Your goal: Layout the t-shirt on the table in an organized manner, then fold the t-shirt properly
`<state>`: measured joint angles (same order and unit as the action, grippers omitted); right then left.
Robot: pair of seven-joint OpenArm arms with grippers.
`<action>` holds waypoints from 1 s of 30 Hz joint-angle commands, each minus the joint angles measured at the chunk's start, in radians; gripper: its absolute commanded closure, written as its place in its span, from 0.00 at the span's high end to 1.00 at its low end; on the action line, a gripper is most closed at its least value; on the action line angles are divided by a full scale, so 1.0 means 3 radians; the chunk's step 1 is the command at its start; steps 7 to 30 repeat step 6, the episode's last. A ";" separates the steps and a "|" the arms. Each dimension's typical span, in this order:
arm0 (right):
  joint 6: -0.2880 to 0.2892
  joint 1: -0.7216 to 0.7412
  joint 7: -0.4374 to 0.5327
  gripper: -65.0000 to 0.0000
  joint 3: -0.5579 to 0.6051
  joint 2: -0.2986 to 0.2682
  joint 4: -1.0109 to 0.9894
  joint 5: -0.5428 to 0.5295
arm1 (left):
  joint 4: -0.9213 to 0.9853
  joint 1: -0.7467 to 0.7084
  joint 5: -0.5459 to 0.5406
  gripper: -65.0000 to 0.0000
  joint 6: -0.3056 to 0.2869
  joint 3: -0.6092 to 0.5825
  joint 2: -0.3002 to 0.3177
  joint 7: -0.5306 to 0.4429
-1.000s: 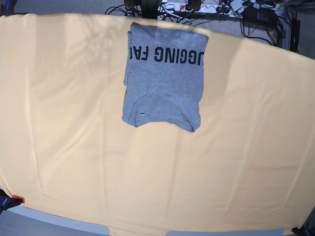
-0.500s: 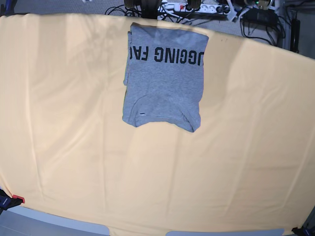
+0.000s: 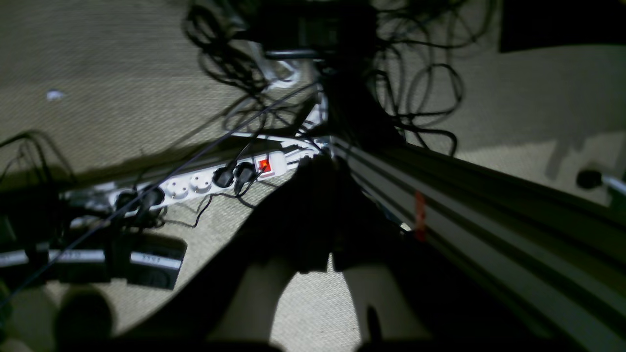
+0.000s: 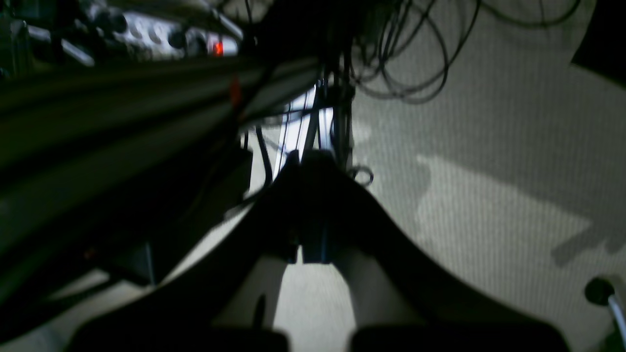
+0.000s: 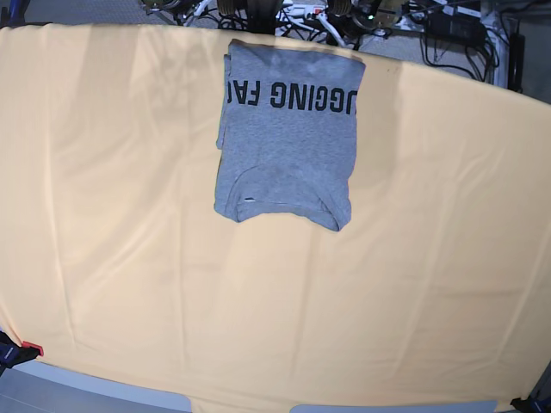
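Observation:
The t-shirt lies folded into a neat grey rectangle at the far middle of the table. Its black lettering faces up near the far edge, and the collar end is toward the near edge. No gripper touches it. In the left wrist view my left gripper is a dark shape with its fingers together, hanging over the carpet beyond the table and holding nothing. In the right wrist view my right gripper is likewise shut and empty above the floor. Pale arm parts peek in at the base view's top edge.
Behind the table a white power strip with a lit red switch lies among tangled black cables on the carpet. A metal frame rail runs beside the left gripper. A red clamp holds the cloth at the near left corner.
Bits of both arms have come into sight along the far top edge of the base view. The folded t-shirt has not moved.

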<state>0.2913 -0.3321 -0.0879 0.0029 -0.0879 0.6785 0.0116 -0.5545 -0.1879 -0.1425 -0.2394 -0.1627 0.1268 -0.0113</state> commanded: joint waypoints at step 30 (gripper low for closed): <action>0.0027 0.0008 0.0080 0.00 -0.0008 -0.0042 0.0017 -0.0013 | -0.0022 0.0009 -0.0080 0.00 0.0175 -0.0399 -0.0033 -0.0137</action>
